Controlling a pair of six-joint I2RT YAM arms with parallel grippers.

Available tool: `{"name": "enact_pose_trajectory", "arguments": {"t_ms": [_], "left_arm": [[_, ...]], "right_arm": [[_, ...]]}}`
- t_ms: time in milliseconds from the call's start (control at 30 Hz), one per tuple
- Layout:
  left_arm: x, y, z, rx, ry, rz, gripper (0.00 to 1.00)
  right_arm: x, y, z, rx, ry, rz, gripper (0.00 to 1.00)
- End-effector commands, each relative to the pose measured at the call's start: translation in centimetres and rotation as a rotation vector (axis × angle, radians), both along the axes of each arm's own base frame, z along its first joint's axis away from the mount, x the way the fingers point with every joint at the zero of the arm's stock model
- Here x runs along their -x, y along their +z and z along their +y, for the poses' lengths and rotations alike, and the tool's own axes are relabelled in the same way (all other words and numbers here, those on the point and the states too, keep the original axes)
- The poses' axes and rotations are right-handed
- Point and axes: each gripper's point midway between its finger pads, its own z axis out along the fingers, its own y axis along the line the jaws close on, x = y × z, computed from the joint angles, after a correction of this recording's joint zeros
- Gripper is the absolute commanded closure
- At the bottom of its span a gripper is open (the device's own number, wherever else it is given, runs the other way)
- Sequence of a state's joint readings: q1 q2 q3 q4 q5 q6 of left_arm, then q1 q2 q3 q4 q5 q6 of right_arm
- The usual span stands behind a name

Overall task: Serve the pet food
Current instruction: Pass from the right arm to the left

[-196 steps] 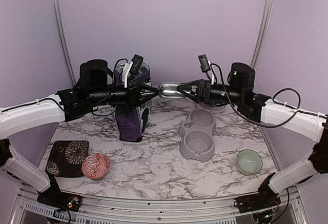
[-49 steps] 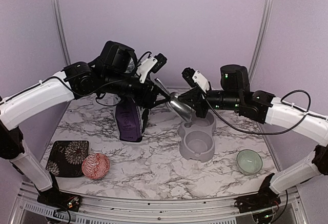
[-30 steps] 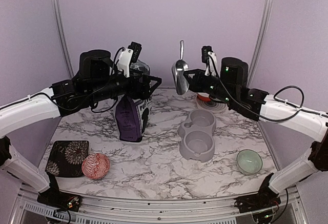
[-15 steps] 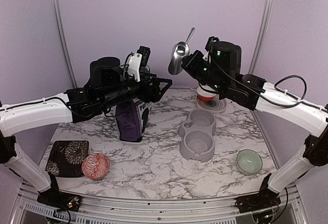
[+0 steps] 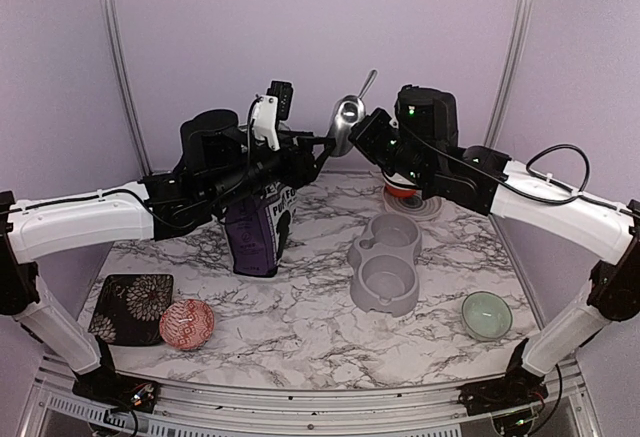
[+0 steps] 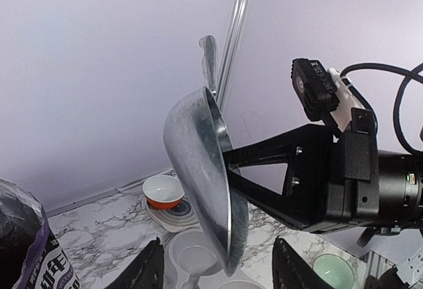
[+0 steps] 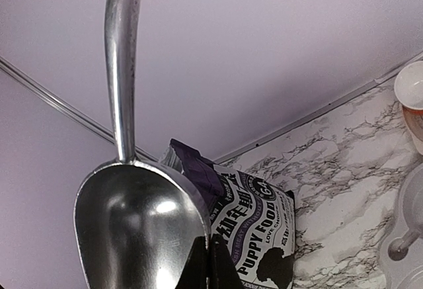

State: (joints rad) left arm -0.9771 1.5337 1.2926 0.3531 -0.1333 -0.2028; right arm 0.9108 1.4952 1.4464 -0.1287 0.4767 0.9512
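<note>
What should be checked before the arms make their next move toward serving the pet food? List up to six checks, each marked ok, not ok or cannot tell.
1. Is the scoop held? ok: the right pincer clamps its bowl rim, handle up.
2. Is pet food in it? not ok: empty.
3. Is the left pincer free? ok: open, holding nothing.
4. Is the bag upright? ok.
5. Is its mouth open? cannot tell.
6. Is the feeder free to fill? ok: both bowls empty.
</note>
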Motion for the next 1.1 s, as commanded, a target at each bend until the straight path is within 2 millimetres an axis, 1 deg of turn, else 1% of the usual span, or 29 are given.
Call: {"name": "enact_pose_trajectory", "arguments": {"t_ms": [0,100,233,333,400,500,600,633,800,933,967,1067], "left_arm": [[-0.8,1.7,0.2,0.062,0.048,-0.047,0.5],[-1.3,1.6,0.2,0.063,0.075,-0.056,0.56],[-1.7,1.3,-0.2,0.051,0.086,-0.069,0.6],[-2.1,1.1,-0.4,0.038,0.108,-0.075,0.65],[-2.3,0.8,-0.5,0.023,0.131,-0.083,0.72],[-2.5,0.7,-0.3,0.011,0.171,-0.092,0.87],[-2.6,0.7,-0.2,0.014,0.19,-0.093,0.98],[-2.6,0.8,-0.1,0.018,0.194,-0.095,1.0],[-2.6,1.2,0.1,0.033,0.205,-0.1,1.0],[-2.0,1.4,-0.1,0.044,0.169,-0.106,1.0],[-1.7,1.5,-0.1,0.049,0.155,-0.109,1.0],[-1.1,1.9,0.1,0.064,0.126,-0.114,1.0]], "right_arm": [[0.5,2.4,0.5,-0.09,0.006,-0.02,1.0],[0.7,2.4,0.8,-0.105,0.009,-0.013,1.0],[0.9,2.7,1.3,-0.117,0.02,-0.006,1.0],[1.0,2.6,1.7,-0.116,0.02,0.001,1.0],[1.1,2.6,2.0,-0.116,0.024,0.006,1.0],[1.1,2.2,2.4,-0.106,0.026,0.018,1.0],[1.0,1.8,2.8,-0.1,0.03,0.026,1.0],[1.1,1.6,3.0,-0.097,0.033,0.031,1.0],[1.1,0.9,3.0,-0.095,0.031,0.045,1.0],[1.1,0.8,2.7,-0.084,0.026,0.02,1.0],[1.2,0.8,2.5,-0.082,0.025,0.01,0.94],[1.4,1.4,1.9,-0.075,0.024,-0.044,0.64]]}}
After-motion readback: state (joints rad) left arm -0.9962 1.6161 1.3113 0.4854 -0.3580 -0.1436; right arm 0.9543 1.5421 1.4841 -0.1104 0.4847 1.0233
